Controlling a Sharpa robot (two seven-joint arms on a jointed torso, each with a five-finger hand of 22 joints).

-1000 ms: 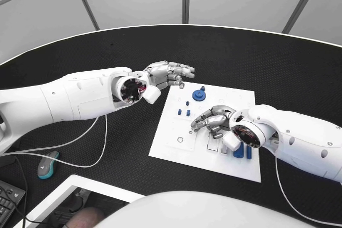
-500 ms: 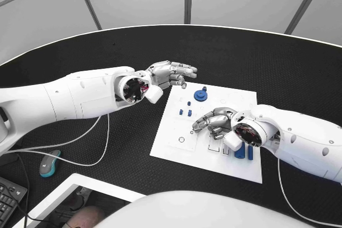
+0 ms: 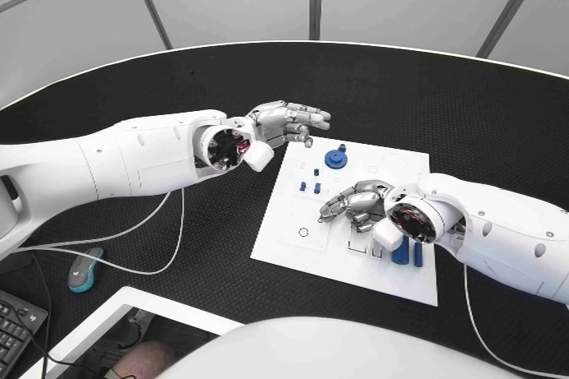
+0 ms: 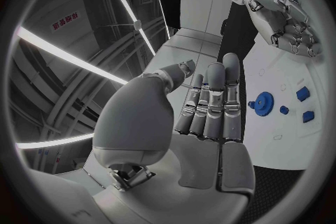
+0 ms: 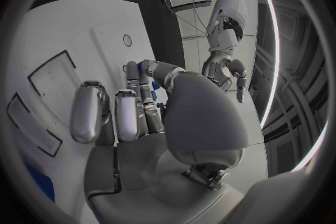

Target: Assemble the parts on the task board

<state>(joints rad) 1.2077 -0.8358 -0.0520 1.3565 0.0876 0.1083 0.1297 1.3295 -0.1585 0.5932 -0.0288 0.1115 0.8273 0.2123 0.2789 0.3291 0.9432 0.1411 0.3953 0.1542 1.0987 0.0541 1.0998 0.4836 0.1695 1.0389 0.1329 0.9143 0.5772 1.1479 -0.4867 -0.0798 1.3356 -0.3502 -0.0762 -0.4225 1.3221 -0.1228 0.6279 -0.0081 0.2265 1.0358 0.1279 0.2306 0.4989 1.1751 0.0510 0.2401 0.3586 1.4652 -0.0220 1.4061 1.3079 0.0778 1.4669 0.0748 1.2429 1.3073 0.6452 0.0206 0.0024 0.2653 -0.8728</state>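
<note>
Lying near the middle of the black table (image 3: 142, 83), the white task board (image 3: 356, 268) carries several blue parts. A round blue part with a knob (image 3: 335, 158) stands near the board's far edge, and three small blue parts (image 3: 309, 185) sit just nearer than it, toward the board's left edge. Two long blue parts (image 3: 410, 252) lie near the board's right edge, partly hidden by the right wrist.

The right hand (image 3: 352, 204) hovers low over the middle of the board, its fingers (image 5: 129, 115) curled downward toward the white surface. In the right wrist view a bit of blue shows among the fingertips (whether they actually pinch a part, I cannot tell). Black-outlined rectangular slots (image 5: 52, 81) and a small ring mark (image 5: 126, 40) show on the board beside that hand.

The left hand (image 3: 284, 122) is held above the table just off the board's far left corner, close to the round blue part but apart from it. Its fingers (image 4: 210, 101) lie straight and side by side, the thumb set off from them, with nothing in the palm.

A white cable (image 3: 154, 251) runs across the table beneath the left arm, and a teal object (image 3: 80, 272) lies toward the table's near left edge.
</note>
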